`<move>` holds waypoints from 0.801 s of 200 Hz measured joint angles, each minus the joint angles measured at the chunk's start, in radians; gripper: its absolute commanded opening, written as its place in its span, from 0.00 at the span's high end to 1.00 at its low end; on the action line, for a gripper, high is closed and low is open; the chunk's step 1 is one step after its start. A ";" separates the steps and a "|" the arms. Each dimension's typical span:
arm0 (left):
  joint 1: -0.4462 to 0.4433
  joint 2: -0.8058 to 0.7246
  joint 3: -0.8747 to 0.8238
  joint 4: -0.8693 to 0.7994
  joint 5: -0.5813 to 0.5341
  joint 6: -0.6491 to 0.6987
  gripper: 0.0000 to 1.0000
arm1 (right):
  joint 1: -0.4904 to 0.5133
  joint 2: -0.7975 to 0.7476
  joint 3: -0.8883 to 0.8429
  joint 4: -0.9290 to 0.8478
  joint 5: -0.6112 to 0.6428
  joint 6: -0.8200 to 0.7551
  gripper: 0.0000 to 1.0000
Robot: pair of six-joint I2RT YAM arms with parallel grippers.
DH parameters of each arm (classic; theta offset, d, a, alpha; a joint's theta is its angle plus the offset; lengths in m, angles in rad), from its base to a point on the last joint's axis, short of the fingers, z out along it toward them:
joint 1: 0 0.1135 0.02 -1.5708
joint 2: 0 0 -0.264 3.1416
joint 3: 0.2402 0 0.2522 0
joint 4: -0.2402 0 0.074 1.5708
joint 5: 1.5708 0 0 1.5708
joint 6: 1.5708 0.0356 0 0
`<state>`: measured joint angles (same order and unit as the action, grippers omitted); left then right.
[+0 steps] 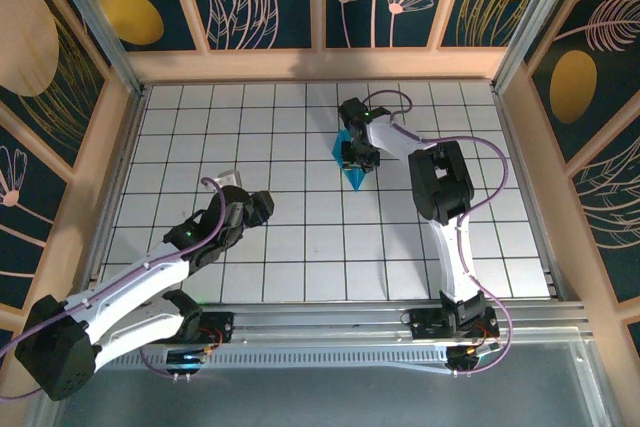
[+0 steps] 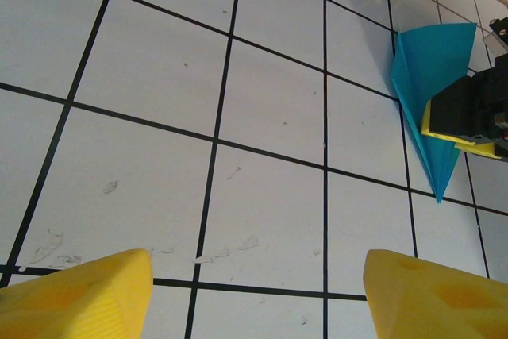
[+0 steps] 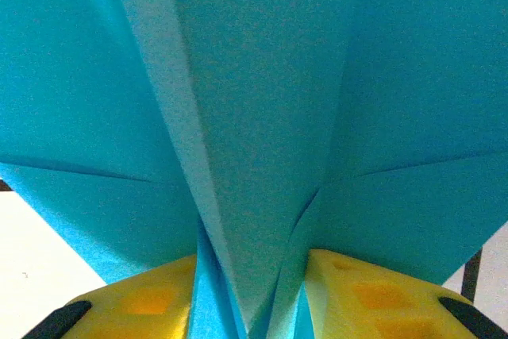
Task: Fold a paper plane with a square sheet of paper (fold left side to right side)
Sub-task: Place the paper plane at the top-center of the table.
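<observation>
Top: paper plane [image 1: 352,177] lies toward the far side, long axis far-to-near, nose pointing near. The right gripper [image 1: 358,154] is on it; the left gripper [image 1: 232,185] is well apart, near-left. Left wrist: fingers [image 2: 79,295] spread, empty, plane ahead-right. Right wrist: the plane's centre fold sits between the yellow fingers [image 3: 357,295]; pinched or loose, can't tell.

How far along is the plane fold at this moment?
Done: the paper plane is already a pointed dart, with creases showing in the right wrist view. In hand: the right gripper straddles its centre fold; whether it grips is unclear. The left gripper hangs open, apart from it. Left: letting go, perhaps final touch-ups.
</observation>
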<state>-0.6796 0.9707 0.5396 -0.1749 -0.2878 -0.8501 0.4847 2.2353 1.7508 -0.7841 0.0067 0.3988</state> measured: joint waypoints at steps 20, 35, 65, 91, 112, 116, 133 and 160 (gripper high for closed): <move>0.000 0.006 0.002 0.001 0.002 0.000 0.29 | -0.001 -0.003 -0.004 0.001 -0.001 0.000 0.64; 0.000 0.008 0.005 0.003 0.003 0.000 0.29 | -0.001 -0.008 -0.010 0.003 -0.005 0.000 0.64; 0.000 0.013 0.011 0.010 0.005 0.000 0.29 | -0.002 -0.011 -0.015 0.003 -0.010 0.000 0.64; 0.000 0.018 0.011 0.014 0.016 0.000 0.29 | -0.003 -0.020 -0.025 0.002 -0.013 0.000 0.63; 0.000 0.020 0.011 0.014 0.018 0.000 0.29 | -0.005 -0.024 -0.026 0.001 -0.016 0.000 0.62; 0.000 0.021 0.011 0.014 0.018 0.000 0.29 | -0.005 -0.024 -0.026 0.001 -0.016 0.000 0.62; 0.000 0.023 0.012 0.014 0.018 0.000 0.29 | -0.006 -0.030 -0.026 0.001 -0.016 0.000 0.61; 0.000 0.032 0.016 0.014 0.018 0.000 0.28 | -0.006 -0.047 -0.032 -0.001 -0.016 0.000 0.61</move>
<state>-0.6796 1.0027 0.5552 -0.1608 -0.2695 -0.8501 0.4782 2.1880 1.7191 -0.7853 -0.0093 0.3988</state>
